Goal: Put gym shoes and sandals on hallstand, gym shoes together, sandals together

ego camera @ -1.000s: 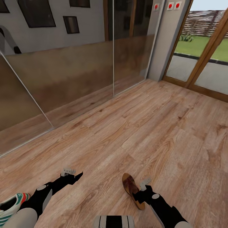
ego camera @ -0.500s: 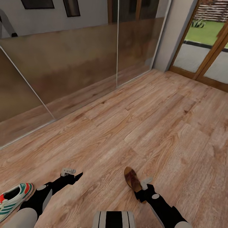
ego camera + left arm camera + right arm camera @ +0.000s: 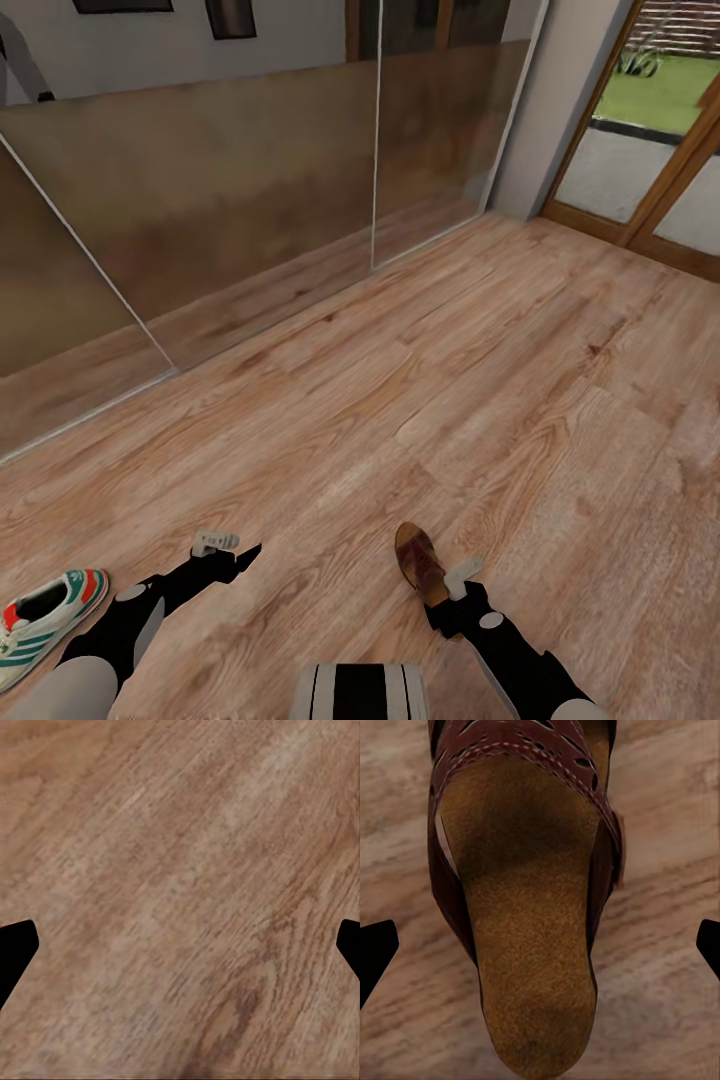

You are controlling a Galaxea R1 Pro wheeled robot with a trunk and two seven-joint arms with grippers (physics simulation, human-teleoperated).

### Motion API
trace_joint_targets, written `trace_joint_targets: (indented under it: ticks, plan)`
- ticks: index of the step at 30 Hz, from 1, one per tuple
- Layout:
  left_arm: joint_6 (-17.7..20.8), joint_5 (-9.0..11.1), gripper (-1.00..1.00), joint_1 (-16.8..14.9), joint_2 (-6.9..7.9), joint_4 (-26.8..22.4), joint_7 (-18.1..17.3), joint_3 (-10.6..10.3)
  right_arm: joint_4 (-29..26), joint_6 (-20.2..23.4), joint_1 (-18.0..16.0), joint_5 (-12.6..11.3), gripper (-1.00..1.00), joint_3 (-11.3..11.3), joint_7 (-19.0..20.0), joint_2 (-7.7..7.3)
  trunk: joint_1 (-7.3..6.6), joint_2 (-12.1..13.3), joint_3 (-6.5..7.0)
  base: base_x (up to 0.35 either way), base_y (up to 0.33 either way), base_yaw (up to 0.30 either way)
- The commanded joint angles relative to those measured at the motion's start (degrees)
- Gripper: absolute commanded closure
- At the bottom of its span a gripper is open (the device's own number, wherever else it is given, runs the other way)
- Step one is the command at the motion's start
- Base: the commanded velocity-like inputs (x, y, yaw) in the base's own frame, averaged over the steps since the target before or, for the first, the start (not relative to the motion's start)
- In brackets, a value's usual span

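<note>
Right gripper (image 3: 540, 945) is hanging fingers spread over a sandal (image 3: 521, 892) lying between them on the floor (image 3: 420, 360) — left gripper (image 3: 180, 945) is hovering unclenched too, sneaker (image 3: 45, 620) lying beside that arm

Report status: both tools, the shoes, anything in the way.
Right tool open over dark brown leather sandal, not gripping. Left tool open over light wood-plank floor. White green-striped sneaker at far left. Nothing blocking.
</note>
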Motion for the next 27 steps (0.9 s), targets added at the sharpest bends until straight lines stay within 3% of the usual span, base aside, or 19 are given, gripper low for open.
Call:
trace_joint_targets:
  ticks: [1,7,14,27]
  plan:
    - [-0.45,-0.60,-1.00,-0.06,-0.04,0.05,-0.26,0.39,-0.14,0.37,0.01,0.60,-1.00,-0.03,0.18,-0.01,0.01,-0.03,-0.31,0.000,0.000,0.152]
    - [-0.45,-0.60,-1.00,-0.06,-0.05,0.05,-0.26,0.39,-0.14,0.35,0.01,0.60,-1.00,-0.03,0.12,-0.01,0.17,-0.11,-1.94,0.000,0.000,0.188]
    - [-0.56,-0.56,-1.00,-0.02,-0.04,0.05,-0.26,0.39,-0.14,0.35,0.01,0.60,-1.00,-0.03,-0.51,0.05,0.17,-0.11,-2.31,0.000,0.000,0.162]
    - [-0.54,-0.52,-1.00,0.03,-0.04,0.05,-0.26,0.39,-0.15,-0.06,0.04,0.60,-1.00,-0.06,-3.52,0.00,0.17,-0.11,-2.44,0.000,0.000,0.013]
